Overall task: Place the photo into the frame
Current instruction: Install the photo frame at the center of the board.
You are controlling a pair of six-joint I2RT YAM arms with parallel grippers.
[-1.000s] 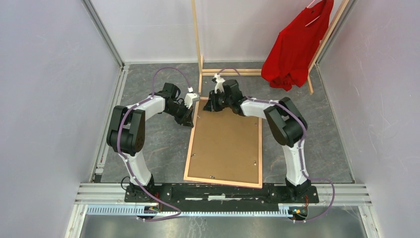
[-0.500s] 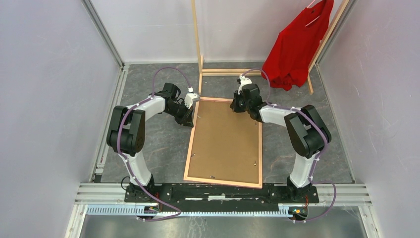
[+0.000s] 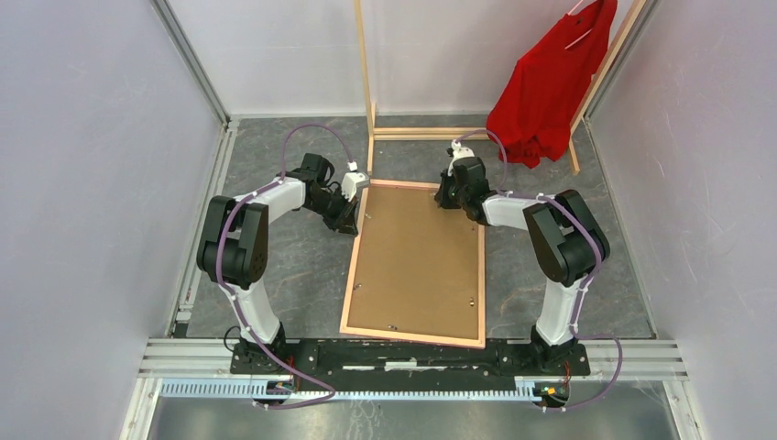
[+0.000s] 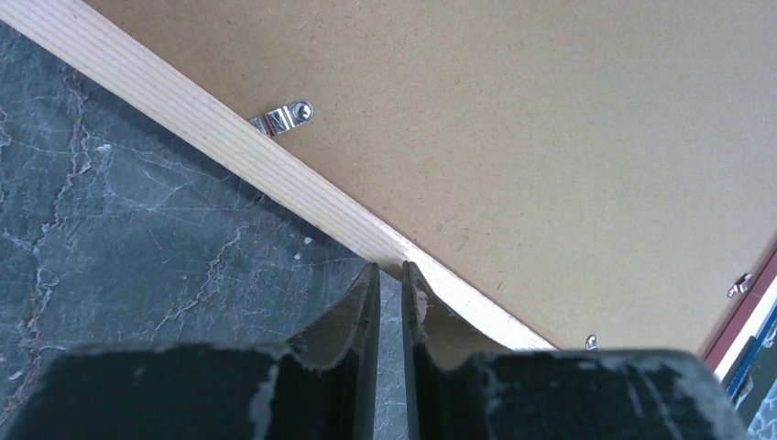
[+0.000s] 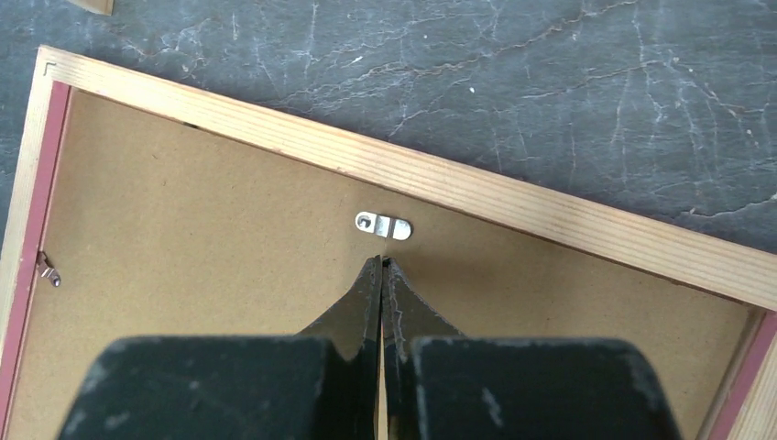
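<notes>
right fingers (image 5: 366,293), just snapped together, now point at the far-edge clip (image 5: 384,225) of the face-down frame (image 3: 352,275), likely to turn it; left fingers (image 4: 362,302), nearly together, touch its left edge.

A bare-wood clothes rack (image 3: 365,64) stands at the far side of the grey marbled worktop (image 3: 302,275). A red shirt (image 3: 542,92) hangs at the rack's right end, its hem reaching down near the rack's base bar (image 3: 431,134). Pale walls (image 3: 92,183) rise behind and beside the rack.
</notes>
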